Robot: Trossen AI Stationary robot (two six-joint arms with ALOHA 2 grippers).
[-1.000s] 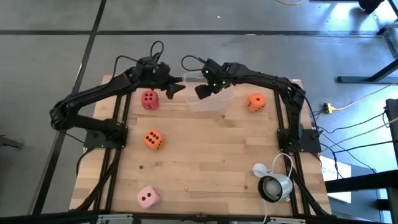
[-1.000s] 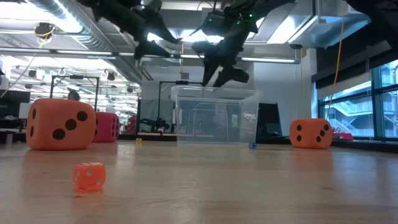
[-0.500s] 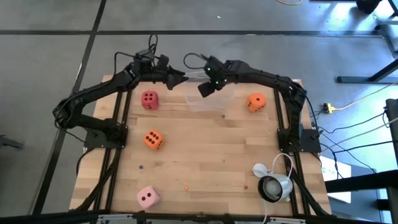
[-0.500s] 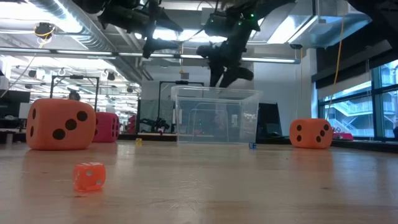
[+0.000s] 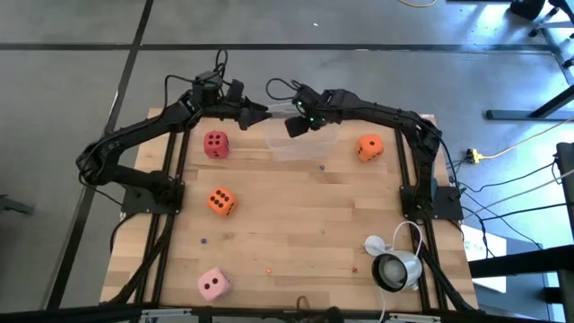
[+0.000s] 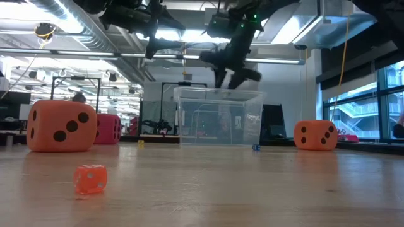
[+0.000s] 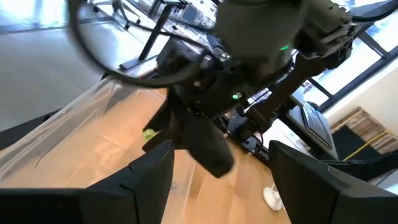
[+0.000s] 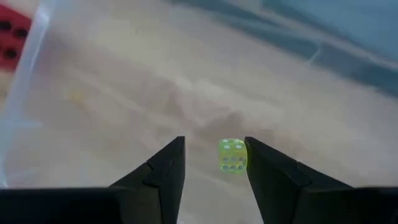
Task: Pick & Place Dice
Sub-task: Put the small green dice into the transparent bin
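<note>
**Right gripper over the clear bin, a small green die loose between the right fingers**

You have the wooden table (image 5: 296,224) with both arms reaching to its far edge, where the clear plastic bin (image 5: 303,144) stands. The left gripper (image 5: 260,111) hangs just beside the bin's left end, its fingers (image 7: 149,180) spread wide with nothing between them. The right gripper (image 5: 296,124) hangs over the bin's inside; your right wrist view shows its fingers (image 8: 165,165) apart, and a small yellow-green die (image 8: 232,154) sits in the gap close to one finger. You cannot tell from that view whether the die is touching the finger or lying on the bin floor below.

The big dice are all outside the bin. The red die (image 5: 215,143) lies near the left gripper, well left of the bin. One orange die (image 5: 369,147) sits just right of the bin; the other orange die (image 5: 221,201) lies nearer the middle left of the table. The pale pink die (image 5: 213,284) is at the near left corner. A tiny orange die (image 6: 91,178) lies close to your low camera.
</note>
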